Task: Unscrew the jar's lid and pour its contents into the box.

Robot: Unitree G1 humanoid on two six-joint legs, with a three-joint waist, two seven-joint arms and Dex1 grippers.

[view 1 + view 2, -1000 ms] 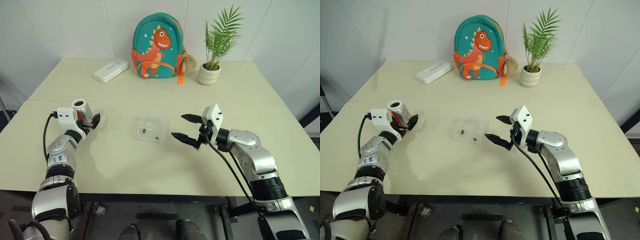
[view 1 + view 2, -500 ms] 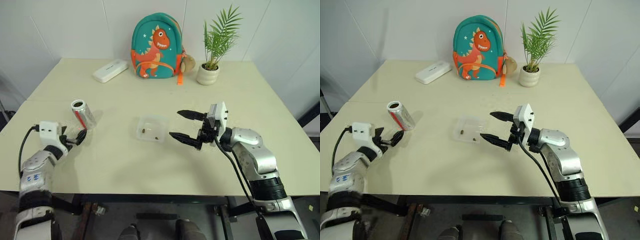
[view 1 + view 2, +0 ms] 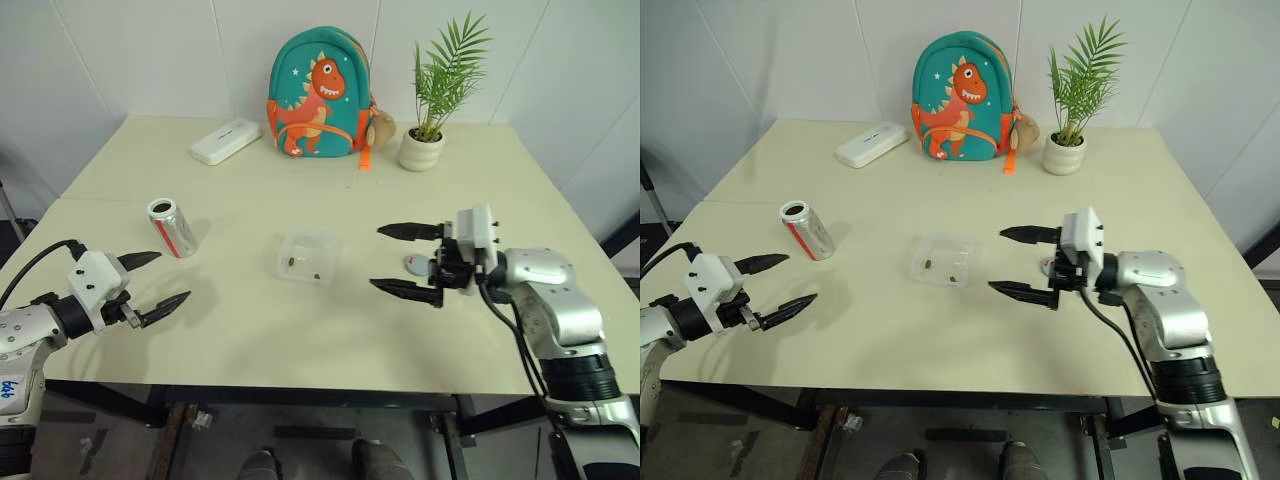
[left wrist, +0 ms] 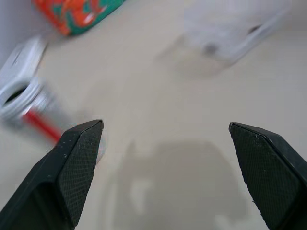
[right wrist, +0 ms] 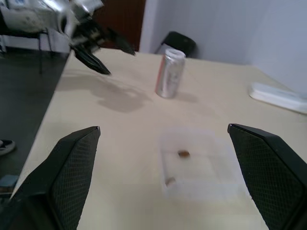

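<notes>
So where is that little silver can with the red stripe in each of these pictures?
Left eye view: the jar stands left of the box.
Right eye view: jar, again left of the box.
Left wrist view: jar, blurred.
Right wrist view: jar beyond the box.
Shared landmark: the box.

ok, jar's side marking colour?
Red stripe on the silvery-grey metal jar; left eye view shows it best.

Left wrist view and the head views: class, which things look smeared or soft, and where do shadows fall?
Left wrist view: the jar and the box are smeared, while the left gripper is crisp, its shadow soft on the table. Left eye view: everything is sharp, with a faint shadow by the jar and under the left gripper.
</notes>
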